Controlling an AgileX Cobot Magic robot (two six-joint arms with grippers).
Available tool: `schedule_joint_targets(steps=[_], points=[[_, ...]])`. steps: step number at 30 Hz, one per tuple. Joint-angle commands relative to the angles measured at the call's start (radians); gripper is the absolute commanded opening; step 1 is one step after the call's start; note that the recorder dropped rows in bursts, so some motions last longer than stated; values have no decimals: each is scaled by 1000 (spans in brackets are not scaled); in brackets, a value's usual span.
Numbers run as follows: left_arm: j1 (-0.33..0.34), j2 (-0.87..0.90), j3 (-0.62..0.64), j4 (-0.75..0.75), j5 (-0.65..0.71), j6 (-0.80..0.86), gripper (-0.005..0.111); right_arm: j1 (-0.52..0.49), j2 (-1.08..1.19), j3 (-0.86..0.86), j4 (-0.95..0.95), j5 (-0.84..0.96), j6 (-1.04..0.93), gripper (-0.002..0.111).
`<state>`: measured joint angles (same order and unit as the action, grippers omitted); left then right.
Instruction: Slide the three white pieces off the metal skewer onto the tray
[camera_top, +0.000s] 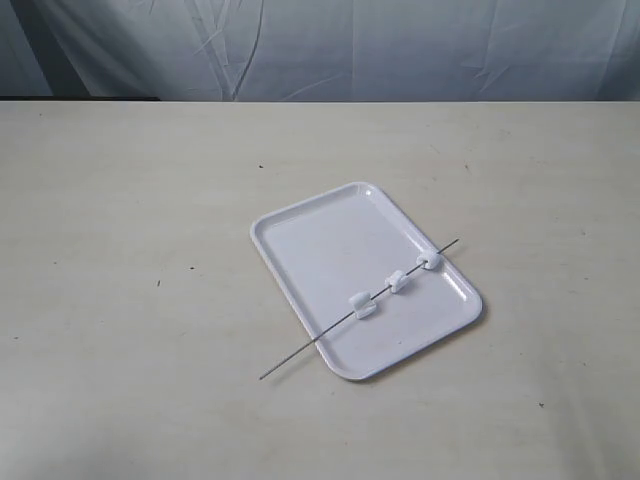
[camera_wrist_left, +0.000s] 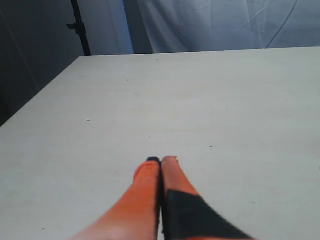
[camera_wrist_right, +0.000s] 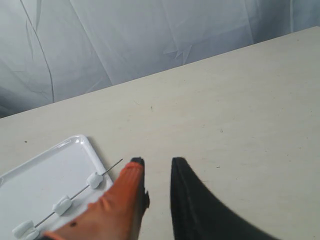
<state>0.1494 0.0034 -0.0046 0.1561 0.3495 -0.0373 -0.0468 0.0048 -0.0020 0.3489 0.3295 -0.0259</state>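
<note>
The white tray (camera_top: 330, 250) lies on the table right of centre. The metal skewer (camera_top: 300, 355) rests slantwise across its near end, both tips sticking out past the rim. Three white pieces sit threaded on it over the tray: one (camera_top: 364, 305), one (camera_top: 398, 282), one (camera_top: 430, 262). No arm shows in the exterior view. In the right wrist view my right gripper (camera_wrist_right: 157, 162) stands open over bare table, beside the tray (camera_wrist_right: 45, 175) and the skewer (camera_wrist_right: 112, 166) tip, with the pieces (camera_wrist_right: 94, 180) close by. My left gripper (camera_wrist_left: 161, 160) is shut and empty over bare table.
A wrinkled grey cloth backdrop (camera_top: 320, 45) hangs behind the table's far edge. The beige tabletop (camera_top: 120, 300) spreads wide on all sides of the tray. A dark stand (camera_wrist_left: 79, 27) shows beyond the table corner in the left wrist view.
</note>
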Motion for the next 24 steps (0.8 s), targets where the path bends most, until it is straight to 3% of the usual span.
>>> schedule_joint_targets(steps=[1, 6, 12, 18, 24], points=[[-4, -3, 5, 35, -12, -5, 0, 0, -5, 2, -2, -10, -1, 19], [-4, -3, 5, 3, -26, -10, 0, 0, -5, 2, -2, -10, -1, 19], [-4, -3, 5, -52, -266, -13, 0, 0, -5, 2, -2, -10, -1, 19], [-4, -3, -1, -130, -328, -13, 0, 0, -5, 2, 0, -4, -1, 19], [-4, -2, -169, -223, -318, -13, 0, 0, -5, 2, 0, -4, -1, 19]])
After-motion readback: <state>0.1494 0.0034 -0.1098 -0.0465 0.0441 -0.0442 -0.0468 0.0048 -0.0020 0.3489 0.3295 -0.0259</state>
